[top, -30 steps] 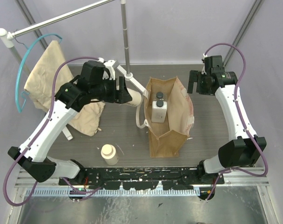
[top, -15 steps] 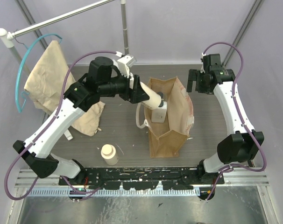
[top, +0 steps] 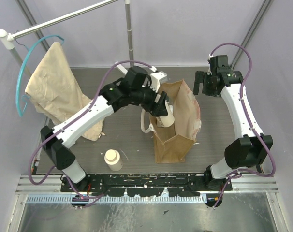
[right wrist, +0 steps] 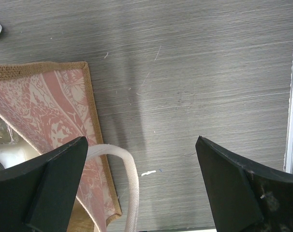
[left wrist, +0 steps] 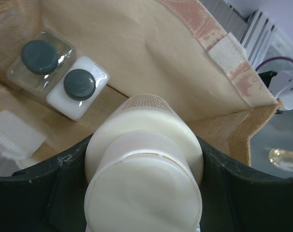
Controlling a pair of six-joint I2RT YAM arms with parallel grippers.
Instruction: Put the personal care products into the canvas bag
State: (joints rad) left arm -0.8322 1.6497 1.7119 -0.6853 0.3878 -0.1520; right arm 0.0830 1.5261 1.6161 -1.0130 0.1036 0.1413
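Observation:
The tan canvas bag (top: 178, 126) stands open mid-table. My left gripper (top: 161, 107) is shut on a cream cylindrical bottle (top: 166, 117), holding it inside the bag's mouth. In the left wrist view that bottle (left wrist: 144, 164) fills the jaws, cap toward the camera. One clear and one white rectangular bottle with dark caps (left wrist: 79, 87) (left wrist: 40, 63) lie on the bag's floor below it. A second cream bottle (top: 112, 159) stands on the table left of the bag. My right gripper (top: 202, 85) is open and empty, right of the bag's far corner (right wrist: 64, 140).
A pale beige cloth (top: 59, 92) hangs from a teal hanger (top: 28, 63) at far left and drapes onto the table. A metal pole (top: 129, 34) stands behind the bag. The bag's white strap handles (top: 146, 126) (right wrist: 129, 183) hang off both sides.
My left arm has swung right and lowered the cream bottle from left of the bag into its mouth. The right arm has barely moved.

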